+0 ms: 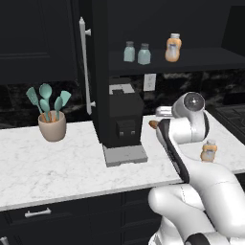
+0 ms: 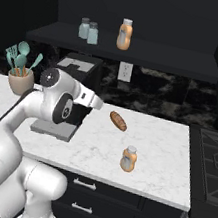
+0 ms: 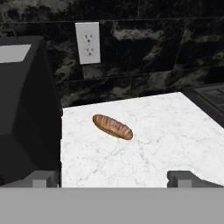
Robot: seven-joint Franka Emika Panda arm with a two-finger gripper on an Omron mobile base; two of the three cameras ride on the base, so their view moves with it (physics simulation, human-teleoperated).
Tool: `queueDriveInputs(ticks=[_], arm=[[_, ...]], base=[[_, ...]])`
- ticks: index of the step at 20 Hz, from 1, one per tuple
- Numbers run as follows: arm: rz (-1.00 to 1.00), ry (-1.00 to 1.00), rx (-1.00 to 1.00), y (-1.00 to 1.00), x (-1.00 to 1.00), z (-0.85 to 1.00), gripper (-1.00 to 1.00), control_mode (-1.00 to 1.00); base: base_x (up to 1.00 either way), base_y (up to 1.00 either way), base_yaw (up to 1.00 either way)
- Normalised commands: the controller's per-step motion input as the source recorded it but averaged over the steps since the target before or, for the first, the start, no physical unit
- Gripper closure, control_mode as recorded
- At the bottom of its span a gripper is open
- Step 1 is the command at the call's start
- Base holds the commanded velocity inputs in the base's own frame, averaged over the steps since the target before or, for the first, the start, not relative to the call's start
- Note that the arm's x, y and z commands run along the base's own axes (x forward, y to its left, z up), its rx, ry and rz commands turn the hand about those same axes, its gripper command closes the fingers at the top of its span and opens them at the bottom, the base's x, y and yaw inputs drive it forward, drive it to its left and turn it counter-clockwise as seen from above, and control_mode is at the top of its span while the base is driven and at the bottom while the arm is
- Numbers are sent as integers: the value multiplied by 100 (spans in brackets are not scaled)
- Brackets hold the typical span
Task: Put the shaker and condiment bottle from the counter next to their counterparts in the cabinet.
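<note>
Your jaws stand released above the tabletop (image 2: 166, 141). Swing right past the bread roll (image 3: 112, 126) and descend squarely over the condiment bottle (image 2: 129, 159).

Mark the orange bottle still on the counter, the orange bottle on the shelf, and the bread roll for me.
condiment bottle (image 2: 128, 160), right base view, on its orange body.
shelf bottle (image 2: 124, 35), right base view, mid-body, below the pale cap.
bread roll (image 3: 112, 127), hand view, middle of the crust.

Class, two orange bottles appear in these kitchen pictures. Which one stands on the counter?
The lower orange bottle, alone near the counter's front edge beside the bread roll. The other bottle stands on the cabinet shelf beside two shakers.
</note>
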Motion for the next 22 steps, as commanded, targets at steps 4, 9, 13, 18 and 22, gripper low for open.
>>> queueDriveInputs(ticks=[4, 9, 13, 18, 22], arm=[[-8, 3, 0, -10, -21, -1, -100, -100], [-11, 6, 4, -5, -23, 0, -100, -100], [-10, 8, 5, -7, -26, 0, -100, -100], [-13, 11, 5, -12, -25, 0, -100, -100], [-14, 14, 3, -15, -28, 0, -100, -100]], base=[[0, 0, 0], [0, 0, 0], [0, 0, 0], [0, 0, 0], [0, 0, 0]])
